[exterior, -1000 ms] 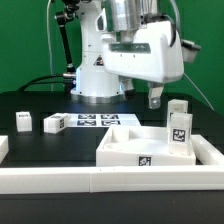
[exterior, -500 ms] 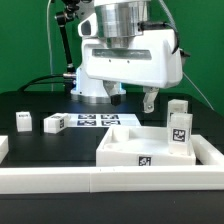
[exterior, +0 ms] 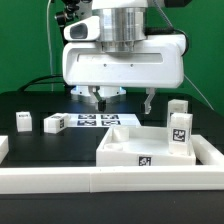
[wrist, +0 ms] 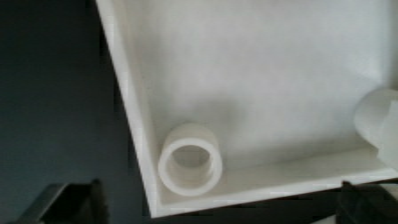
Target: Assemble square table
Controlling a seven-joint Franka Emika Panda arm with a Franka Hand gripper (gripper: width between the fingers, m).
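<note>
I see the gripper (exterior: 122,98) hanging released, jaws spread wide, nothing between them. In the exterior view the square table top (exterior: 118,152) lies at five o'clock from it. Two leg blocks (exterior: 180,130) stand at the top's two o'clock corner. Two more legs (exterior: 22,120) lie at nine o'clock of the marker board (exterior: 98,120). The wrist view shows the top's inner corner with a round socket (wrist: 192,165).

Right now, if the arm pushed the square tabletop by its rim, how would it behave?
The square tabletop looks like rigid moulded plastic with a raised rim, so it would probably keep its shape. Broad and low, it should slide rather than tip. Its smooth white surface may prove slippery to grip.
</note>
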